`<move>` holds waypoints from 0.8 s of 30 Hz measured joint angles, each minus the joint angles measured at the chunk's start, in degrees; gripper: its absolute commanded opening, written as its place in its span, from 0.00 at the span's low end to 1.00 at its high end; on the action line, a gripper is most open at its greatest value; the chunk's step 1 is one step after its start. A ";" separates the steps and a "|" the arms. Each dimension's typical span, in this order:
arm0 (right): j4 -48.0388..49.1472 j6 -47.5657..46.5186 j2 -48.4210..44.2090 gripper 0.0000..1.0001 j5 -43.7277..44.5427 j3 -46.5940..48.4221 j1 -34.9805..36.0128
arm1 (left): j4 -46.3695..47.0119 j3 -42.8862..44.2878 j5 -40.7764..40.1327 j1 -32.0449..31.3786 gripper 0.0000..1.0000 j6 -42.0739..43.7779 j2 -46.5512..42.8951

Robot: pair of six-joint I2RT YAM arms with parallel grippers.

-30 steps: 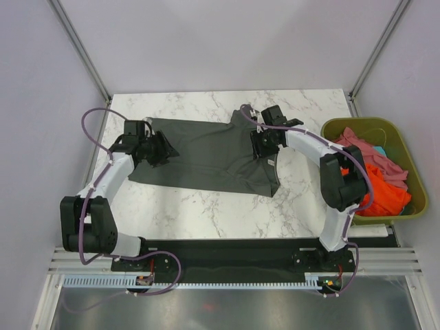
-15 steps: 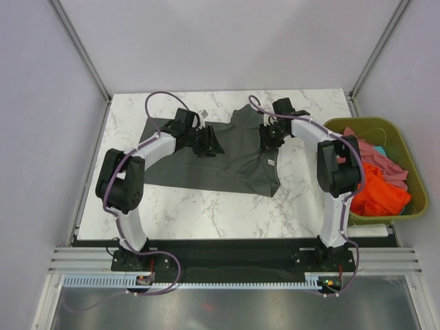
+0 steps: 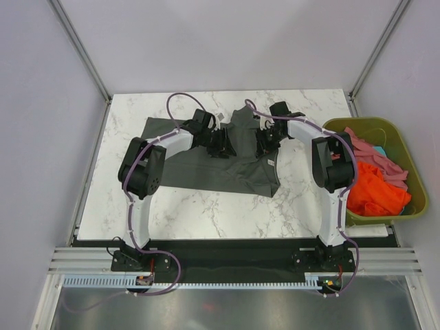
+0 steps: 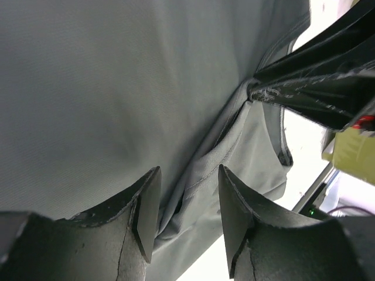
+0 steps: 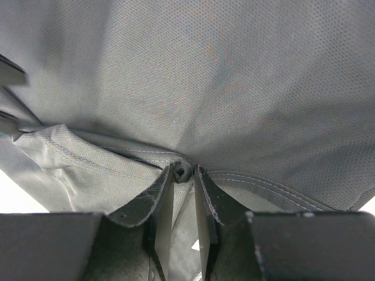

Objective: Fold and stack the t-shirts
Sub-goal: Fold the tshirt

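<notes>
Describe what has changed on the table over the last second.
The left gripper swung right across the shirt toward its middle, jaws open. The right gripper closed on a fold of it. The shirt and bin stayed put.

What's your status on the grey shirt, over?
Right gripper shut on grey t-shirt edge. Left gripper open, straddling a fold. Shirt mostly spread on table. Green bin off right, not obstructing.
</notes>
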 measured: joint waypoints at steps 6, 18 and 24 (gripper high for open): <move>-0.09 -0.15 0.39 0.16 -0.20 0.48 0.00 | -0.09 0.46 0.72 -2.03 0.51 0.00 1.88; 0.37 1.88 0.92 0.00 -2.14 1.73 0.00 | -0.09 2.45 0.76 -3.85 0.02 -0.13 3.96; 1.90 2.95 0.85 0.00 -2.08 1.73 0.02 | -0.04 2.73 -1.49 -4.04 0.02 -0.96 3.93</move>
